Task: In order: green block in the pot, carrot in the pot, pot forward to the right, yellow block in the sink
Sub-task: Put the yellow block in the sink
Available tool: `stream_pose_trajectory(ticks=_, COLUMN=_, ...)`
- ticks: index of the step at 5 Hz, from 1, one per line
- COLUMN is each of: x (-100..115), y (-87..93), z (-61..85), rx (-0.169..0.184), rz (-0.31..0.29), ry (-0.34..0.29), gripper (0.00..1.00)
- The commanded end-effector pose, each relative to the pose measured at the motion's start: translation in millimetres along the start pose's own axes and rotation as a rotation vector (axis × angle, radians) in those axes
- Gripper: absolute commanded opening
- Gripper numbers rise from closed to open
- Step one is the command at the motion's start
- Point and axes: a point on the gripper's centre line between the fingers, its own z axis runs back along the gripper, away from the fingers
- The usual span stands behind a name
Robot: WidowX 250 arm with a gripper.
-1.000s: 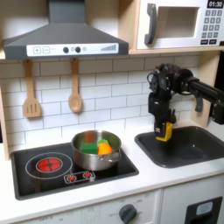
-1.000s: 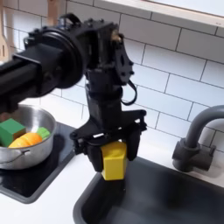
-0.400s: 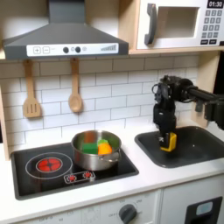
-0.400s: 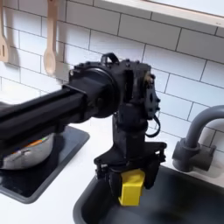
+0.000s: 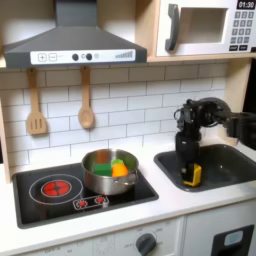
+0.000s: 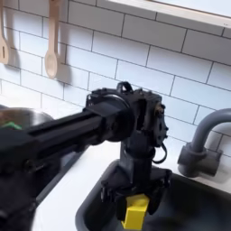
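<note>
"01:30" on the microwave display (image 5: 245,5)

A white toy kitchen counter (image 5: 170,205) carries everything here. Set into it directly under the gripper (image 5: 189,177) is the dark grey sink (image 5: 228,165), its near rim just below the fingertips in the first exterior view (image 6: 95,200). Beside the gripper, on the second exterior view's right, the dark arched faucet (image 6: 200,144) rises from the counter. Well away from the gripper, toward the first exterior view's left, lies the black stovetop (image 5: 60,190) with a red ring, and the silver pot (image 5: 108,172) stands on it.
</note>
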Motion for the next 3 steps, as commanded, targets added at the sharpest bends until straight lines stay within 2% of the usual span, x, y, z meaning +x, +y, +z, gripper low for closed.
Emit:
stream_pose_trajectory(ticks=1, x=-1.6, y=3.4, z=-20.2, rx=0.038, rz=-0.015, ry=0.022, gripper=0.0)
stream_pose_trajectory(ticks=2, x=-3.7, y=7.6, z=-26.9, rx=0.043, rz=-0.028, ry=0.029, gripper=0.0)
stream_pose_trajectory(ticks=3, x=-17.2, y=15.8, z=-38.1, rx=0.044, rz=-0.049, ry=0.036, gripper=0.0)
